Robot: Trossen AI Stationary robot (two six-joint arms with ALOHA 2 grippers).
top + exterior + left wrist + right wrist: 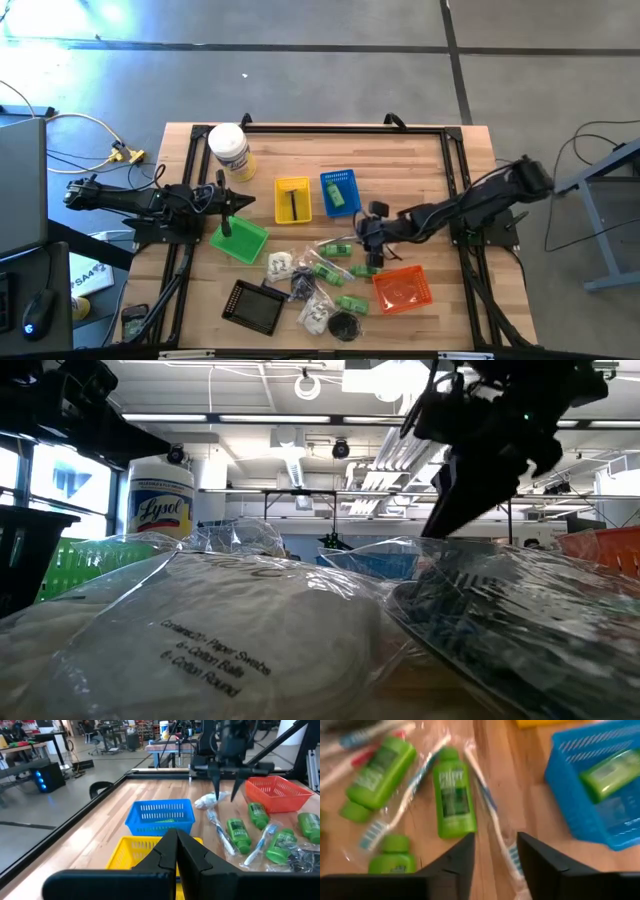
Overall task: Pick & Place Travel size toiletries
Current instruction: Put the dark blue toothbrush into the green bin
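Observation:
The travel size toiletries lie in the middle of the wooden table: green bottles (452, 795), toothbrushes in long clear packets (487, 810) and clear packets with white contents (230, 630). One green bottle (607, 772) lies in the blue basket (340, 192). My right gripper (495, 855) hangs open, slanting down over a toothbrush packet beside the blue basket; it also shows in the left wrist view (226, 795). I cannot see it touching anything. My left gripper (177, 850) waits shut and level at the table's left, by the yellow basket (292, 200).
A big white jar with a yellow label (229, 150) stands at the far left. A green basket (240, 242), an orange basket (402, 288) and a black tray (255, 305) ring the toiletries. A black frame (320, 128) runs along the table's edges.

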